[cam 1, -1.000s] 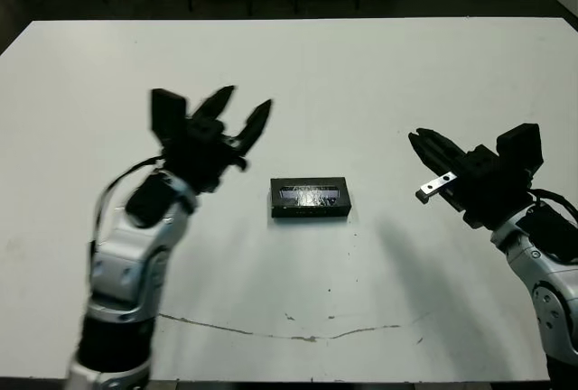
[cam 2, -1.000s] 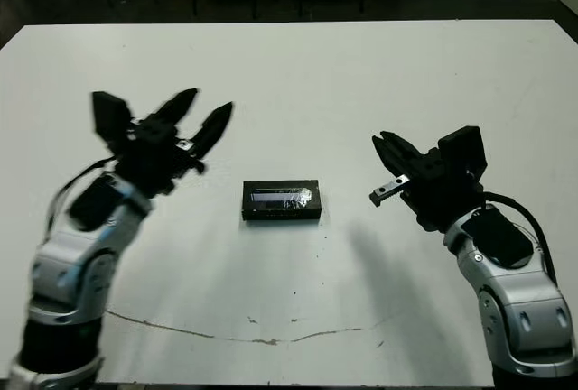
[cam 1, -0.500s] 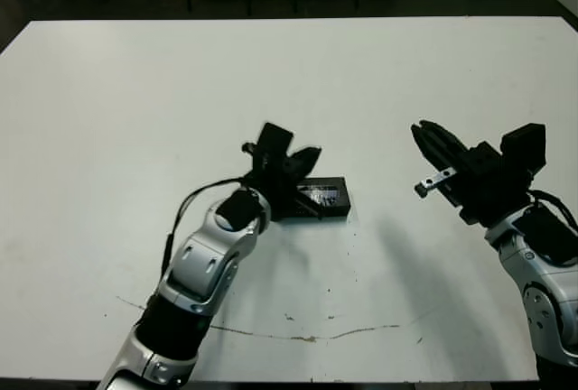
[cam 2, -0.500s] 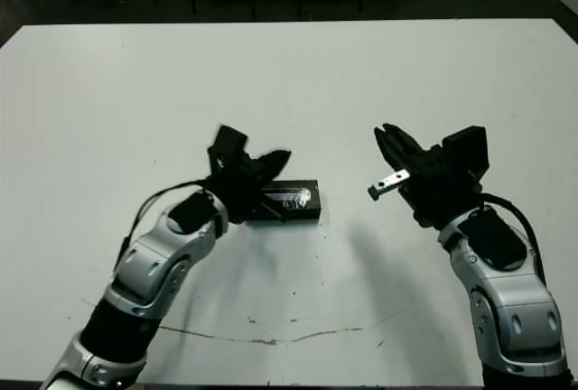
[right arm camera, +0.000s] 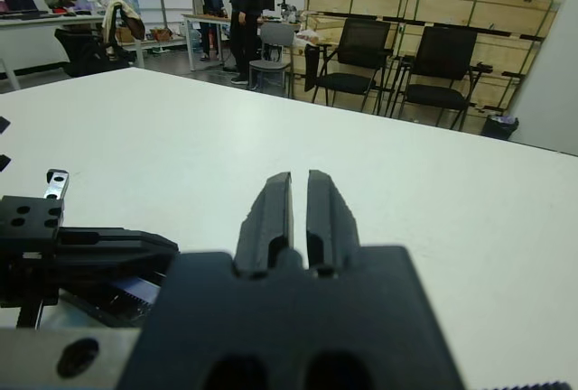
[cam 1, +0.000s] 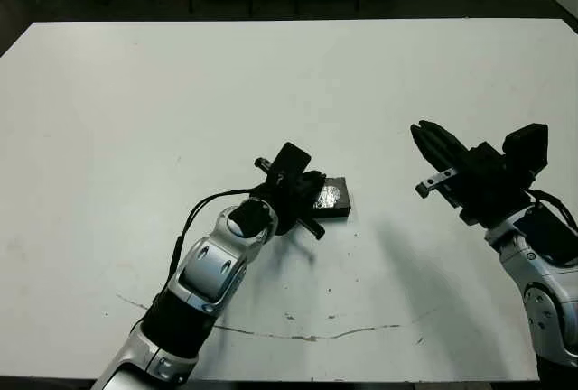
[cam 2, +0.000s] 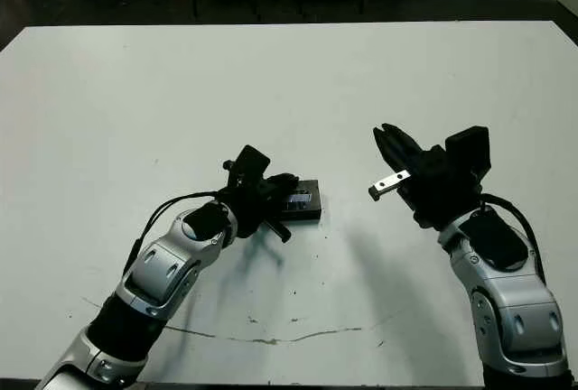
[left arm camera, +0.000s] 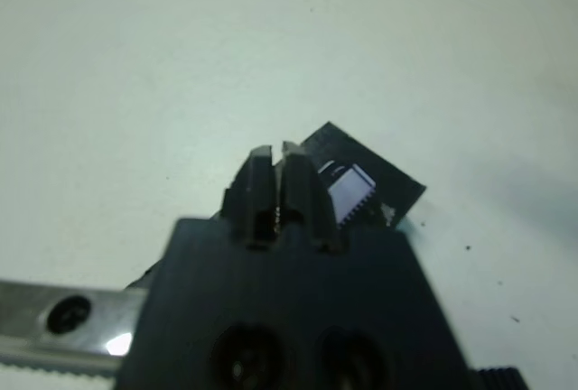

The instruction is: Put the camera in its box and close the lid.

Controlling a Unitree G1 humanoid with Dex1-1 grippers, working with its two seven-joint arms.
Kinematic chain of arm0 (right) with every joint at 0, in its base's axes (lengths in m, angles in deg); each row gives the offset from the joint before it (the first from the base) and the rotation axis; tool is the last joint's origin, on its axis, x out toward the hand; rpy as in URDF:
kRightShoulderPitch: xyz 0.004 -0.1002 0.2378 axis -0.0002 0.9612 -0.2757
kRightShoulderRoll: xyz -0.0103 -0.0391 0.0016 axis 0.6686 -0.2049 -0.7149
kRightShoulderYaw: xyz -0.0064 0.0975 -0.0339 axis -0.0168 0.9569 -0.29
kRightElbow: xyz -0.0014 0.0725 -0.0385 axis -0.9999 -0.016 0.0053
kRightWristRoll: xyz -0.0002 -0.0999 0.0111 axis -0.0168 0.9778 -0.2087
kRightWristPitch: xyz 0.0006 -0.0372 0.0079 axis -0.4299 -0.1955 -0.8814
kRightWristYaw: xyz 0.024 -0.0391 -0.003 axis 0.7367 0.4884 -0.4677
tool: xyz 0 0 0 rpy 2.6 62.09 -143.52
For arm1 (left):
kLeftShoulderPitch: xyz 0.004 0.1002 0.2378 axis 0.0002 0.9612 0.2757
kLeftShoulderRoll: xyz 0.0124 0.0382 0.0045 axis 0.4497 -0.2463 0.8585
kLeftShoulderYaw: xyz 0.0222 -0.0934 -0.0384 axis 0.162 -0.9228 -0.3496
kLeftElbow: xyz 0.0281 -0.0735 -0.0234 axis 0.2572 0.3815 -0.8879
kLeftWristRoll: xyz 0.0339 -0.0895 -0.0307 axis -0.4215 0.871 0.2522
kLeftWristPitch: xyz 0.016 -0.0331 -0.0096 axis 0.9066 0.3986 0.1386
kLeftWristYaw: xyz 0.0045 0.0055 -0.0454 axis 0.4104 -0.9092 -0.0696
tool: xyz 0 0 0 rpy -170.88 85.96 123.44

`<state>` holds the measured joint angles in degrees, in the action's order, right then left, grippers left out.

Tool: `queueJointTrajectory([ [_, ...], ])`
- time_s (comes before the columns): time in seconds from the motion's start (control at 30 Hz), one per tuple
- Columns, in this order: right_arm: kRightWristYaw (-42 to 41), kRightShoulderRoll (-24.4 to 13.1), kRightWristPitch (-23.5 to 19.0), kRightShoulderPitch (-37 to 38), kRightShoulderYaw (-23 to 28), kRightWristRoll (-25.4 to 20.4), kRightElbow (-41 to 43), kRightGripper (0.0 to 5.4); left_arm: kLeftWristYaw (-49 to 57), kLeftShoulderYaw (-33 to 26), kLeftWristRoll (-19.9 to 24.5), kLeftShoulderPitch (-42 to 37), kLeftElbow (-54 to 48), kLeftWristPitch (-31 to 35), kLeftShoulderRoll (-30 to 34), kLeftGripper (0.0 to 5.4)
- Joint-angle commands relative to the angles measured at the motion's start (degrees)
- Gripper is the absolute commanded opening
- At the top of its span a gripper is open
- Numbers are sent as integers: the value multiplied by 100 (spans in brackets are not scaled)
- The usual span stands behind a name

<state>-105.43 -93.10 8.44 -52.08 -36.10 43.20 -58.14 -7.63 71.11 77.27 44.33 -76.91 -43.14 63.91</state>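
The left end effector [cam 1: 302,193], fingers pressed together, bears down on the lid [cam 1: 331,198] of the box at mid-desk [cam 1: 271,74] (probably seating it), while the right end effector [cam 1: 432,142], also pressed together, hovers clear beside.

The left gripper [cam 1: 302,193] is pressing down over the left end of the lid [cam 1: 330,199], which is lying flat on the white table [cam 1: 181,83]. The right gripper [cam 1: 430,142] is hovering well apart to the right, its fingers [cam 1: 437,144] pressed together.
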Motion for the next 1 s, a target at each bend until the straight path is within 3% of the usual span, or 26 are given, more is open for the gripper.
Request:
queueJointTrajectory([
  [0.03, 83, -33, -183, 117, 20, 15, 41, 0, -31, -126, -6, 366, 435, 287, 170, 1],
  [0.17, 93, -37, -171, 162, -27, 69, 73, 0, 36, -602, 159, 372, 321, 376, 182, 1],
  [0.27, 95, 1, -90, 181, -77, 128, 38, 0, 51, -1004, 369, 554, -43, 46, 181, 1],
  [0.47, 241, 160, 96, 204, -226, 330, 7, 0, 238, -1561, 274, 1033, -1106, -1201, 451, 1],
  [0.7, 519, 462, 250, 255, -317, 430, 78, 0, 206, -2520, 343, 1478, -1492, -2865, 868, 1],
  [0.83, 913, 609, 527, 306, -493, 982, 47, 0, 226, -3089, 585, 1839, -1484, -3768, 915, 1],
  [1.0, 1354, 856, 899, 364, -756, 1639, -153, 0, 490, -3403, 619, 2176, -1218, -4394, 755, 1],
])
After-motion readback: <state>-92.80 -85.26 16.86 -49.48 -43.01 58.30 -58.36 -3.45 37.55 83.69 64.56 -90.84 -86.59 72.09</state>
